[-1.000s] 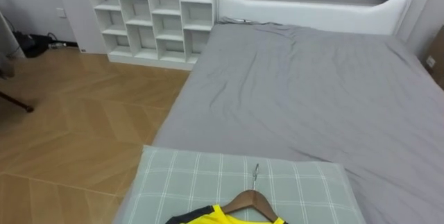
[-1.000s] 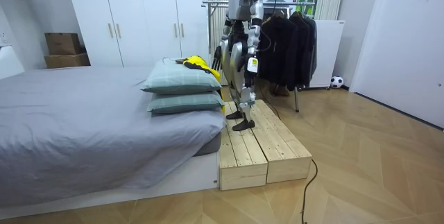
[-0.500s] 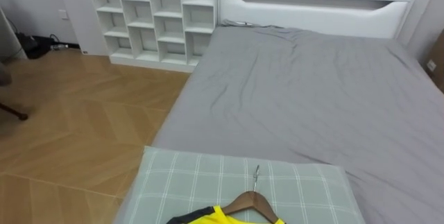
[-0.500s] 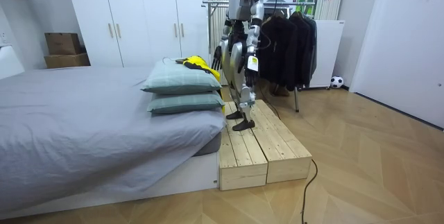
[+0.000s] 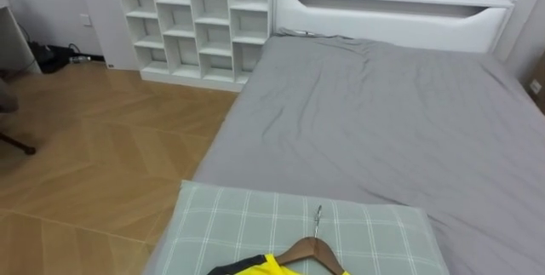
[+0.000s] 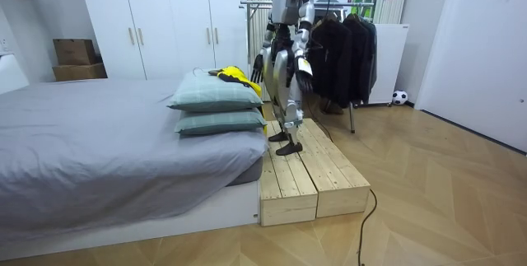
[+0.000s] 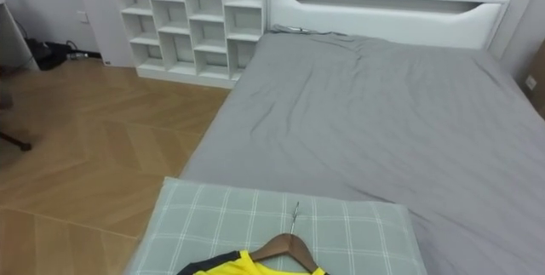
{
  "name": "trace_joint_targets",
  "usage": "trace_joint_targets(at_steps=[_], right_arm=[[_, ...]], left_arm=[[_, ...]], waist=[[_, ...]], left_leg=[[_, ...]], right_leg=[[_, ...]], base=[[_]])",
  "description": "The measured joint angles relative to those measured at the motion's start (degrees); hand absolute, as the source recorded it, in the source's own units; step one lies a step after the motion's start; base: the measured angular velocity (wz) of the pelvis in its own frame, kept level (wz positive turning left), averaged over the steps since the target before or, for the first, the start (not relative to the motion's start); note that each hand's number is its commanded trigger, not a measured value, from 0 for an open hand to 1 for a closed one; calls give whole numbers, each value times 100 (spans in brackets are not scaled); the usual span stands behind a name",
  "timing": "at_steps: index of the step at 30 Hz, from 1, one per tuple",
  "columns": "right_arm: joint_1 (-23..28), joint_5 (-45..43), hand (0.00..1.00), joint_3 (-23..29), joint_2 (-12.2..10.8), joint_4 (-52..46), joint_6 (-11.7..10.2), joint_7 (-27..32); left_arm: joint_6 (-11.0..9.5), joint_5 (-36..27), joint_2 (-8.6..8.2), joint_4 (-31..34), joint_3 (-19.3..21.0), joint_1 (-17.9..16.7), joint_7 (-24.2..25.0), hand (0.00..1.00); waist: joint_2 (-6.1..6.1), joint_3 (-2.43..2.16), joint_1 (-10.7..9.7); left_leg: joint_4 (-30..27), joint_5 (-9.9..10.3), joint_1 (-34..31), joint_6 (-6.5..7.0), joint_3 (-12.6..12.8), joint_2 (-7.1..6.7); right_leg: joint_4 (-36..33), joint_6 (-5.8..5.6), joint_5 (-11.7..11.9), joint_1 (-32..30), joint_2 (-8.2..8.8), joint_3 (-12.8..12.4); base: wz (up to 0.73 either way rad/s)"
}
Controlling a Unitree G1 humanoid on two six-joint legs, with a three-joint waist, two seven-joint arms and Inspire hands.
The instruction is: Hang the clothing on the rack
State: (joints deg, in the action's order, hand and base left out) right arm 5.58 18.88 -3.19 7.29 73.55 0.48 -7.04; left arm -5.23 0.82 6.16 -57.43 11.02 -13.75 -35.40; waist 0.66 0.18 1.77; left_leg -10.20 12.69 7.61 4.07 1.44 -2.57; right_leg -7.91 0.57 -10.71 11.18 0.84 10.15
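We stand on the wooden platform (image 6: 309, 175) at the end of the bed (image 5: 383, 130) where two checked pillows are stacked, with the clothes rack (image 6: 346, 52) of dark garments behind us. The yellow shirt (image 5: 255, 266) lies on the top pillow (image 5: 238, 224), at that pillow's edge nearest us, already on its wooden hanger (image 5: 311, 248). The hanger's metal hook lies flat on the pillow and points toward the white headboard (image 5: 392, 15). The lower pillow (image 6: 218, 122) rests on the grey sheet at the bed's end.

In the room view, our right hand (image 6: 257, 67) hangs just beside the shirt, on the bed side of our body. We cannot tell whether it touches the cloth, but it is fully open. Our left hand (image 6: 305, 77) is held out a little from the hip on the side toward the rack, well apart from the shirt. It is fully open too.

A white shelf unit (image 5: 196, 20) stands against the wall beside the headboard, left of the bed.
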Motion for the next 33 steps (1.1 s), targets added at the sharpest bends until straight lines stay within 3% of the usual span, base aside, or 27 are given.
trace_joint_targets(at_steps=[4, 9, 14, 23, 27, 33], right_arm=[[2, -24, 0, -47, 6, -18, -54, 1], [5, -167, 0, -59, 20, -23, -185, 31], [-2, -163, 0, -60, 21, -23, -198, 60], [-87, -713, 0, -41, 123, -32, -305, 68], [-120, -881, 0, -3, 161, -66, -315, 50], [-160, -970, 0, 26, 196, -77, -360, -61]], left_arm=[[-67, 293, 57, 307, -13, -32, -273, 0], [-215, 1257, 102, 692, -35, -59, -583, 0], [-233, 1983, 119, 1175, -96, 7, -905, 0], [-229, 3677, 217, 2318, -584, 109, -940, 0], [-227, 3903, 221, 2706, -745, 114, -933, 0], [-223, 4352, 218, 2764, -926, 130, -891, 0]], waist=[[-1, 2, 7], [-34, -6, 3], [-35, -6, -26], [-106, -17, -169], [-114, -34, -269], [-152, -42, -425]], left_leg=[[-11, 1, -27, -1, -17, 0], [-11, 0, -1, 0, -8, -3], [-41, 0, -23, 0, -14, -2], [-54, 0, -119, 0, -15, -5], [-48, -1, -130, 1, -15, -4], [-56, -2, -106, 2, 6, 0]], right_leg=[[-1, 0, 0, -19, -2, 8], [6, -3, 2, -1, -5, -44], [9, -4, 4, -19, -2, 6], [12, -5, 8, -114, -4, 11], [15, -5, 8, -123, -5, 5], [18, -5, 8, -76, -7, -83]], base=[[1], [0], [0], [0], [0], [-2]])
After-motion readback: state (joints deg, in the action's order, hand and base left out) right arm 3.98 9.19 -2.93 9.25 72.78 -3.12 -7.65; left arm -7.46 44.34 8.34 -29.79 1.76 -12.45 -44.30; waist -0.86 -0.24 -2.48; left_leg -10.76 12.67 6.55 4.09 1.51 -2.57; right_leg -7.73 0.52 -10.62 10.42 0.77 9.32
